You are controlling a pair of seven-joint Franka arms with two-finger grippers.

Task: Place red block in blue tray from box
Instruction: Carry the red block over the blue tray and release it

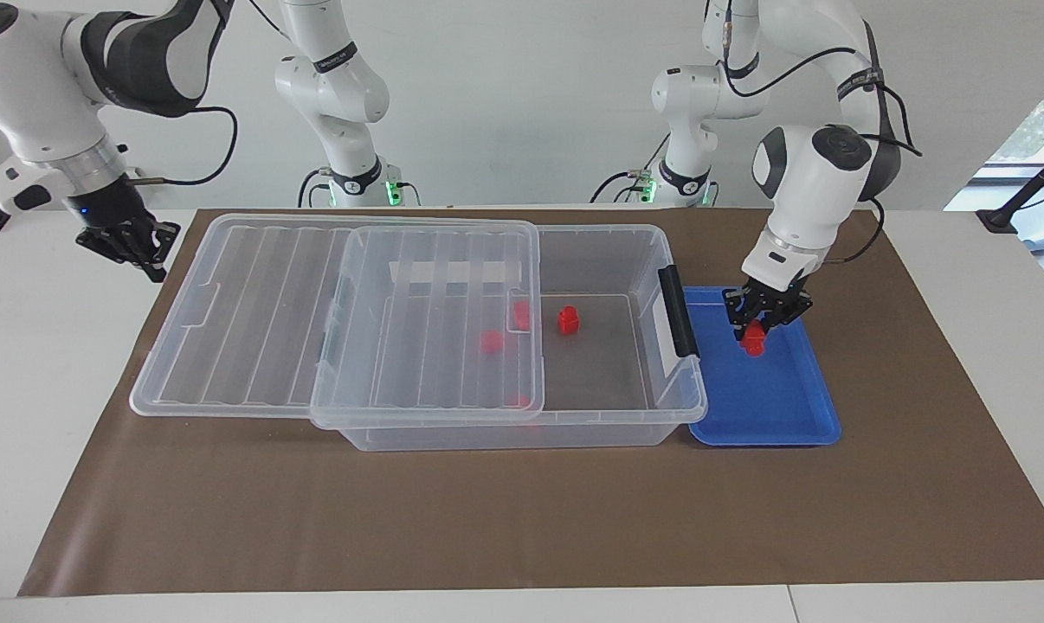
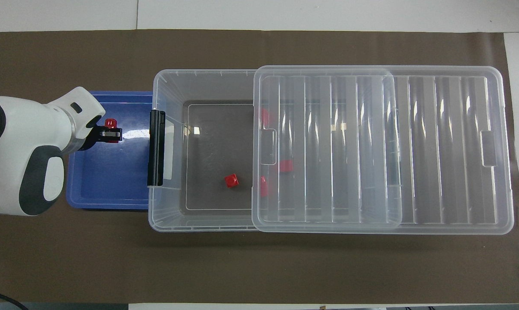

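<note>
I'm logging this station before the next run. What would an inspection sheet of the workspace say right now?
Surface: brown mat on a white table.
Job's things: the box is open, its lid slid toward the right arm's end. The blue tray sits against the box's latch end. One red block is low over the tray, between the jaws.
Clutter: four more red blocks in the box, one uncovered, the others under the lid.
Grippers: left gripper shut on the red block; right gripper is moving off the mat.
Cables: black cables along both arms.
Surroundings: white wall, window at one edge.
</note>
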